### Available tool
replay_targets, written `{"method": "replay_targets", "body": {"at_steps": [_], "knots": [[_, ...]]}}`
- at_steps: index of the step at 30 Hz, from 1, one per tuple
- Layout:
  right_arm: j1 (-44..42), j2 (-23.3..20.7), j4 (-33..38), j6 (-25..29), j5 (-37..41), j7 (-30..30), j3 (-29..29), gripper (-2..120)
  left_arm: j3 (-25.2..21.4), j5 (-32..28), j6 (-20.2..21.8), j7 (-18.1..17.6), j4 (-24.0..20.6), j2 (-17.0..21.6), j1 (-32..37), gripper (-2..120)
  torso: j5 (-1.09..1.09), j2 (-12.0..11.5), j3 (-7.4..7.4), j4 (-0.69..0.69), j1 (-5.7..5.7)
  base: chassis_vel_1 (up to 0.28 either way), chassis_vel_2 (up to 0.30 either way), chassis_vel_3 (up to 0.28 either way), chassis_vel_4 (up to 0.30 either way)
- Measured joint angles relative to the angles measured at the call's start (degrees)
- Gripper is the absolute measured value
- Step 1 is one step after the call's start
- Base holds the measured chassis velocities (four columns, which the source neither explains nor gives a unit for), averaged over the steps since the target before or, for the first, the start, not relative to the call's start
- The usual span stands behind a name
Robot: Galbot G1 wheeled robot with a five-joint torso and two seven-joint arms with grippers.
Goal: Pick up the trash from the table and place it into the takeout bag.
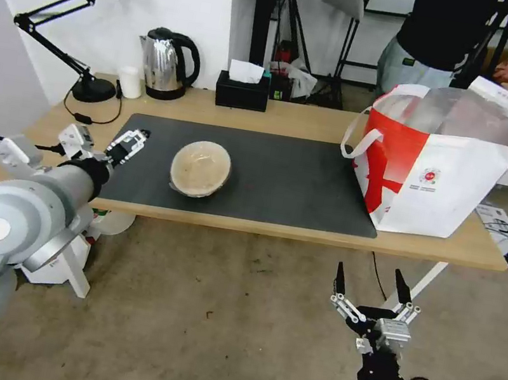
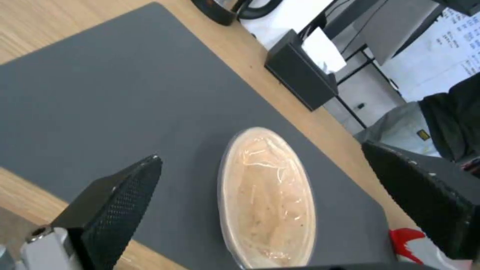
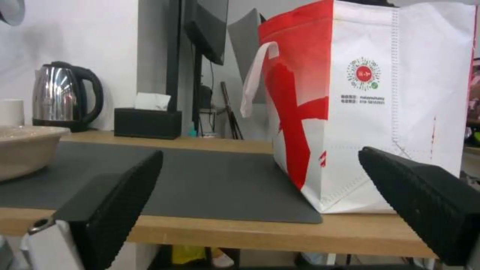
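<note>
On the long light-wood desk (image 1: 303,124) we see a tan paper bowl (image 1: 200,168) covered with clear film, sitting at about 9 o'clock on the large dark grey rectangular mat (image 1: 289,170). Our left hand (image 1: 126,145) hovers over the mat's 9 o'clock edge, just beside the bowl and apart from it, its two black fingers (image 2: 117,204) spread wide with nothing between them (the left wrist view looks straight between them at the bowl (image 2: 267,197)).

The large white-and-red takeout bag (image 1: 437,168) with silver foil lining stands upright at the desk's 3 o'clock end, its mouth open and its white loop handles hanging toward the mat. Our right hand (image 1: 373,292) is held just above table height, out from the desk's near edge, in front of the bag, fingers wide apart and empty.

Along the desk's 12 o'clock edge stand a black desk lamp (image 1: 83,28), a small white cup (image 1: 131,82), a steel kettle (image 1: 166,64) and a black tissue box (image 1: 242,88).
</note>
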Motion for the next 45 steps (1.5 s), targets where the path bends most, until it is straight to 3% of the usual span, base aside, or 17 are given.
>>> {"method": "replay_targets", "body": {"at_steps": [25, 34, 45], "knots": [[0.0, 0.0, 0.0, 0.0, 0.0, 0.0, 0.0, 100, 4.1, 0.0, 0.1, -0.1, 3.4, -0.3, -3.5, 100, 0.0, 0.0, 0.0, 0.0, 0.0, 0.0, 0.0, 0.0, 0.0], [0.0, 0.0, 0.0, 0.0, 0.0, 0.0, 0.0, 100, 5.1, -7.0, 2.1, -2.4, 4.5, -0.3, -6.5, 100, 0.0, 0.0, 0.0, 0.0, 0.01, 0.0, 0.0, 0.0, 0.0], [0.0, 0.0, 0.0, 0.0, 0.0, 0.0, 0.0, 100, 6.3, -9.3, 3.5, -3.0, 6.3, -0.6, -8.0, 100, 0.0, 0.0, 0.0, -0.01, 0.01, 0.0, 0.0, 0.0, 0.0]]}}
